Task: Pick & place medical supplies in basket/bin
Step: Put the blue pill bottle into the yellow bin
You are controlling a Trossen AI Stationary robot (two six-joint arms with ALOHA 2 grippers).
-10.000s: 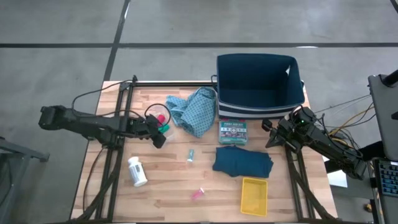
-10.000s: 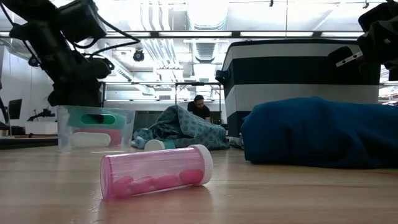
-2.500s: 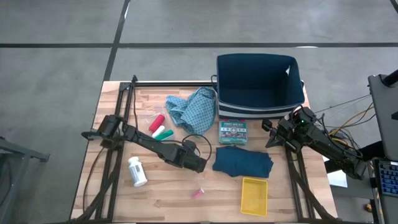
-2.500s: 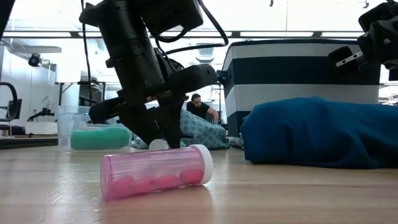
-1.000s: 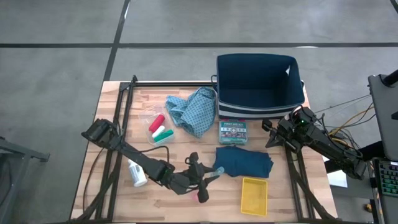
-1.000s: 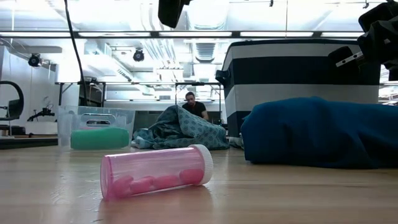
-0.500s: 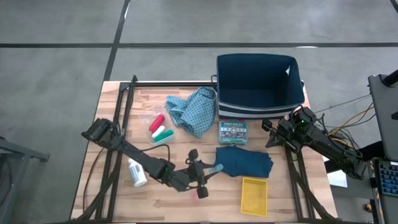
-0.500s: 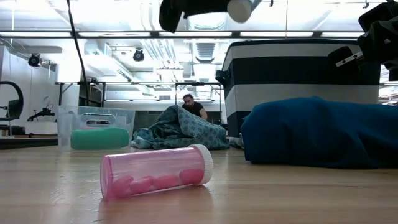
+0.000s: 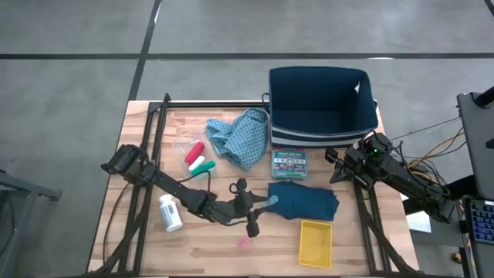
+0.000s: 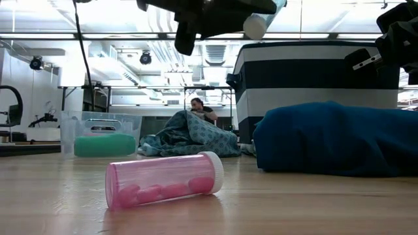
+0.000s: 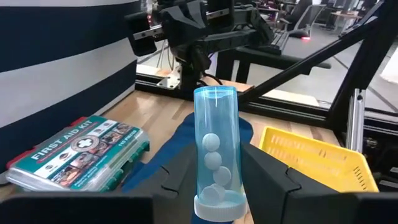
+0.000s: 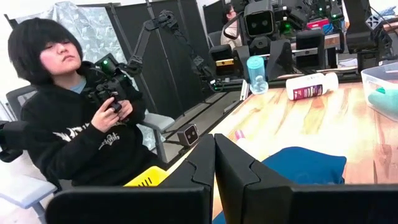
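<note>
Above the teal cloth [image 9: 302, 201], the left gripper [image 9: 262, 206] is clamped on a clear blue vial [image 11: 216, 149] of white balls, raised off the wood table [image 9: 208, 239], prob. to carry it to the navy bin [image 9: 322, 108]. Right gripper [image 12: 214, 163], fingers closed w/ nothing in them, waits by the bin; a person sits beyond the table.

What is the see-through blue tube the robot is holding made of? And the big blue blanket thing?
The blue tube in the left gripper looks like clear, glossy plastic: the white balls inside show through. The dark teal folded cloth looks like soft matte fabric, probably fleece, since it lies rumpled.
</note>
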